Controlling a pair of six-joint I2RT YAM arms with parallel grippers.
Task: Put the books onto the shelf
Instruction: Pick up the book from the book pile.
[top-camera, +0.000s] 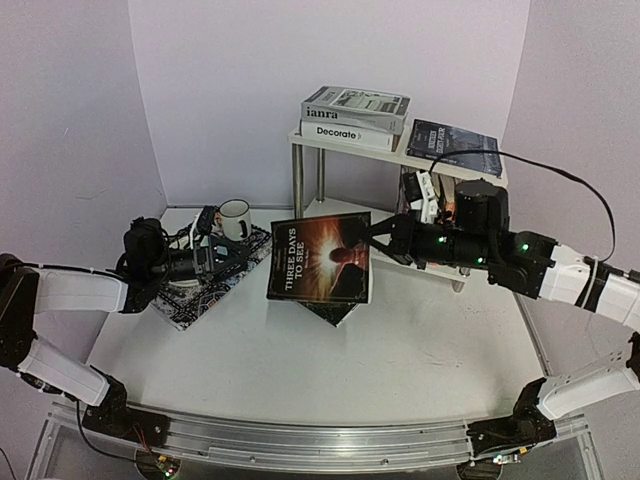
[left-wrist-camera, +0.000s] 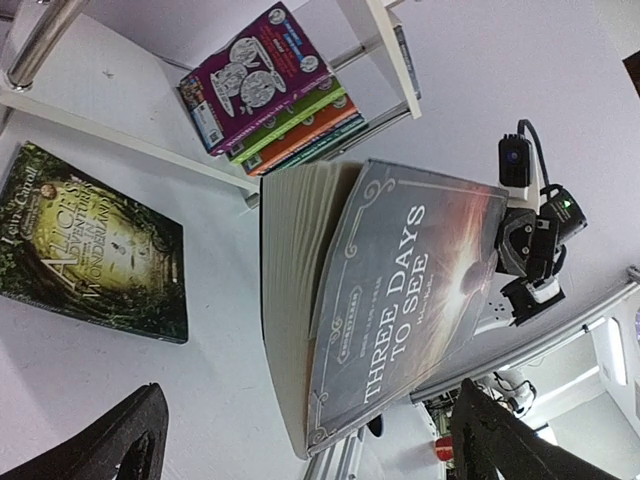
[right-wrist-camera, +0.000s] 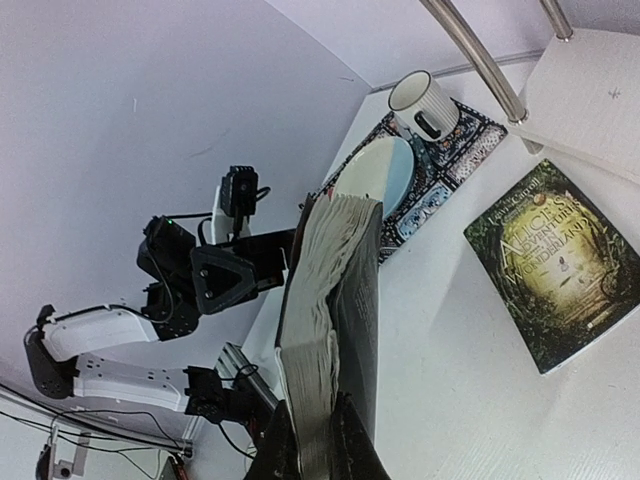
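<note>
My right gripper (top-camera: 375, 240) is shut on the right edge of a dark book, "Three Days to See" (top-camera: 320, 258), and holds it upright above the table; in the right wrist view the fingers (right-wrist-camera: 290, 450) pinch its page block (right-wrist-camera: 325, 300). My left gripper (top-camera: 222, 255) stands open to the book's left, apart from it, and the book takes up the middle of its wrist view. A green "Alice" book (left-wrist-camera: 90, 245) lies flat on the table (right-wrist-camera: 560, 260). The shelf (top-camera: 402, 152) carries three books (top-camera: 355, 115) on top and colourful ones (left-wrist-camera: 265, 85) on its lower board.
A white mug (top-camera: 235, 218) and a plate (right-wrist-camera: 375, 170) sit on a patterned placemat (top-camera: 205, 290) by the left gripper. The shelf's chrome legs (top-camera: 297, 180) stand at the back. Walls close in behind and on both sides.
</note>
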